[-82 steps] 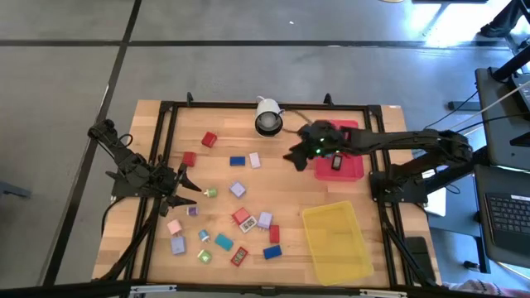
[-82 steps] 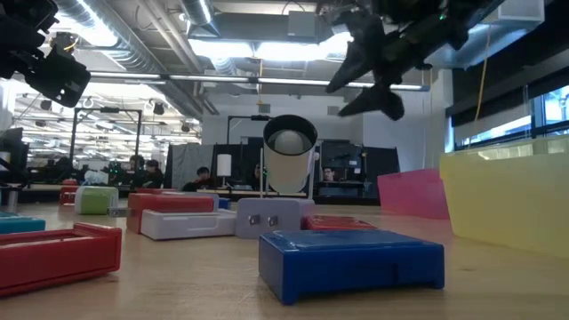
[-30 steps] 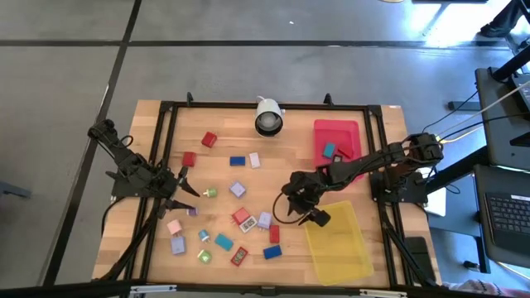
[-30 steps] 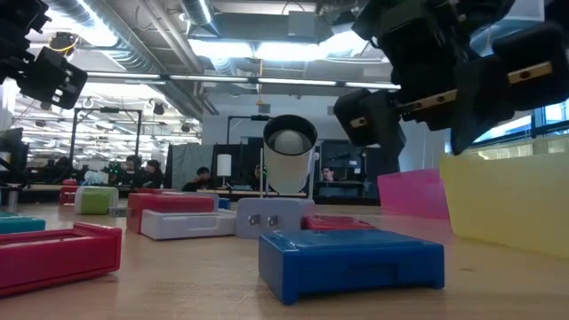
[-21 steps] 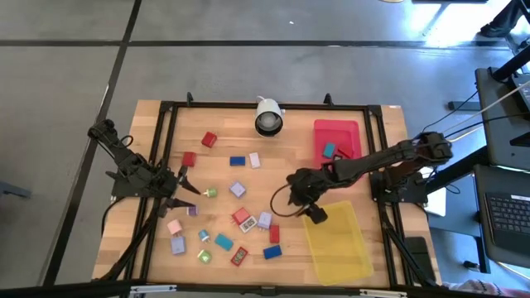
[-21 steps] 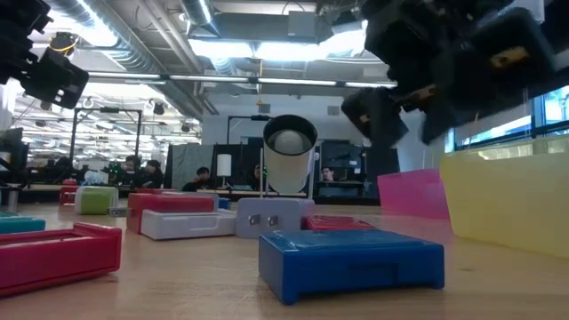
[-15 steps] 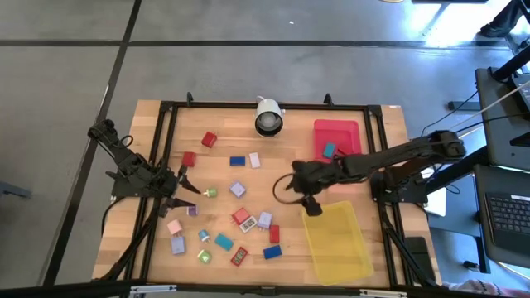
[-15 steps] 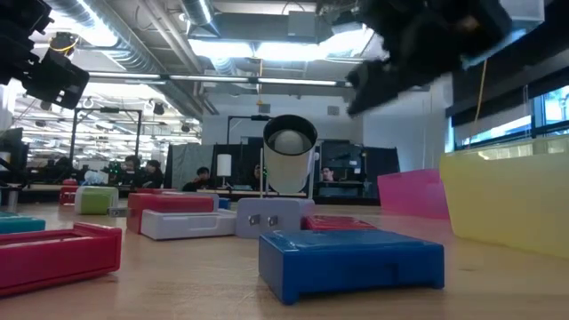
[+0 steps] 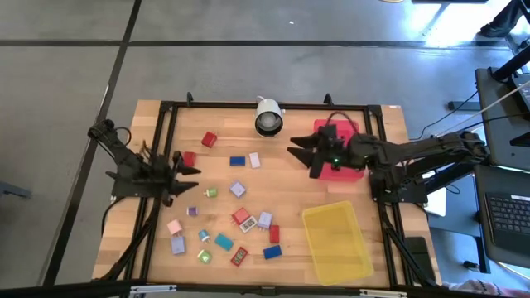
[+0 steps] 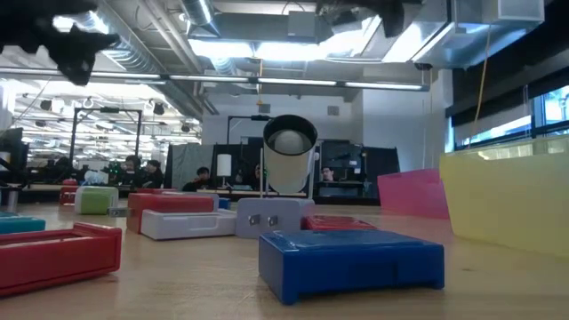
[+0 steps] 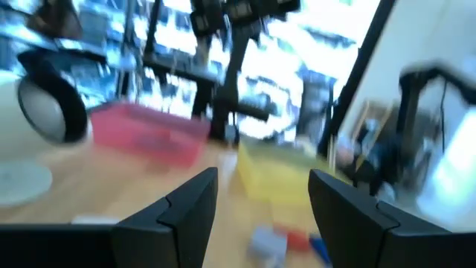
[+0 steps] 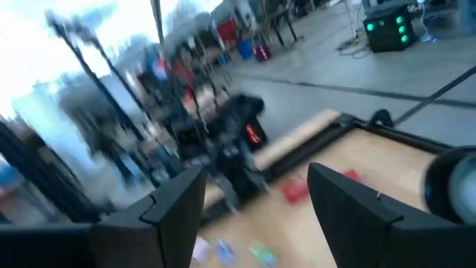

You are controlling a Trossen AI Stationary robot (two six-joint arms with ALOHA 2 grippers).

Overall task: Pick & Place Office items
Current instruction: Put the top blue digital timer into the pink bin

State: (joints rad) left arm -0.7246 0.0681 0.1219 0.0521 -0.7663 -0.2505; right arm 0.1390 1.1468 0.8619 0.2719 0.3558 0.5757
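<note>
- Swung back from the yellow tray (image 9: 338,242), the right gripper (image 9: 298,151) hangs at the red tray's (image 9: 354,173) nine o'clock edge, fingers spread, empty.
- Left gripper (image 9: 187,171) spread; both wrist views blurred.

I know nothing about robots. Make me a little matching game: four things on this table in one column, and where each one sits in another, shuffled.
Things:
1. white round camera
2. yellow tray
3. red tray
4. left pincer

Places:
A. near right corner of the table
B. under the right pincer, far right
C. middle of the far edge
D. left side, beside a red block

Pairs: 1-C, 2-A, 3-B, 4-D
</note>
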